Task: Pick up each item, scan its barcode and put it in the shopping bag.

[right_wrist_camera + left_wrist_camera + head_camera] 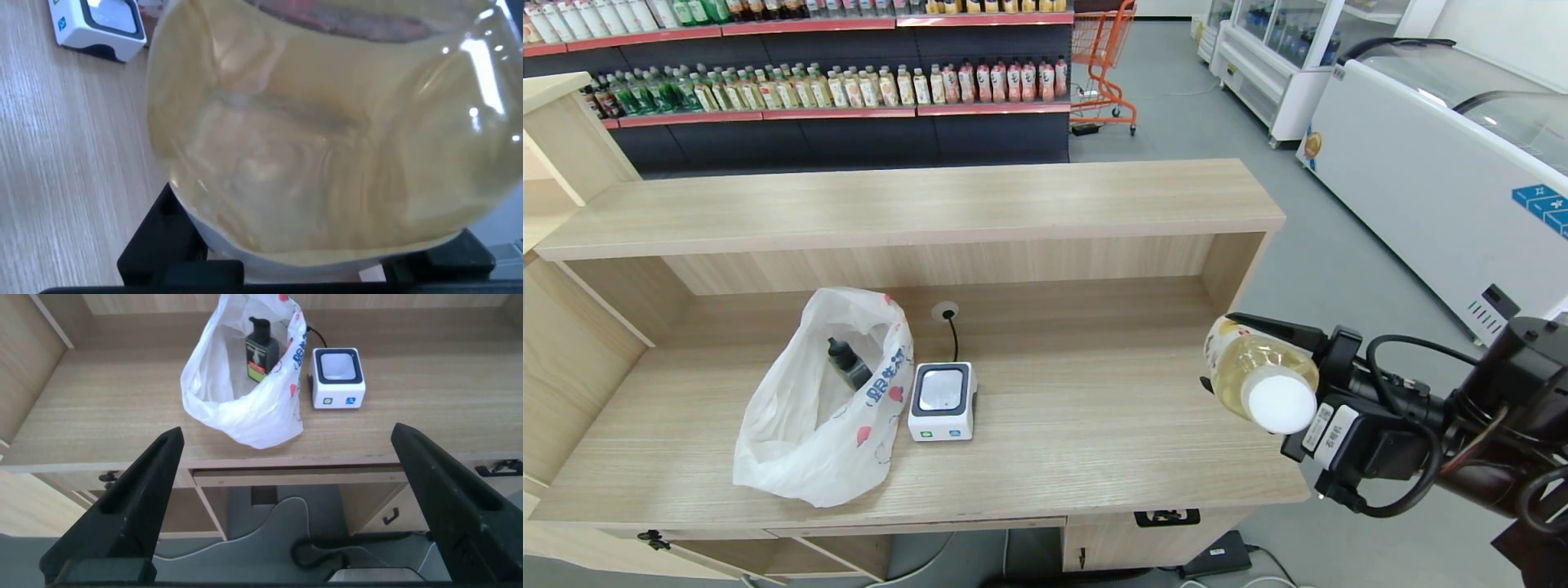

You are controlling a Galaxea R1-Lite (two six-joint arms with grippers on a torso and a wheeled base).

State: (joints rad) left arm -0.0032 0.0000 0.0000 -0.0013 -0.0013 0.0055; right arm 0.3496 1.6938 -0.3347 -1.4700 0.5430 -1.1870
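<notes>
The right hand (1250,363) was clenched on a bottle (1262,377) of pale yellow drink. It held the bottle on its side, white cap toward the robot, above the bench near its right edge. Held like that, the label on the bottle's side could probably be turned down to the scanner (942,400). I could not tell where the barcode sat.

The scanner stood near the middle of the bench with its window facing up. Its cable (952,335) ran to a hole on the far side. The shopping bag (809,425) slumped just to the scanner's left, touching it or nearly so. Its mouth was open upward, and a dark pump bottle (848,365) stood inside. Scan and drop would therefore be one short run leftward.

The left hand (286,437) hung released, its fingers spread wide, on the near side of the bench, off its edge and apart from the bag.

Bare bench lay between the bottle and the scanner, giving open room for the sweep. The overhanging shelf (915,208) on the far side limited height there, so I judged a low path along the near half safest. The bag's limp rim could fold shut or be snagged.
</notes>
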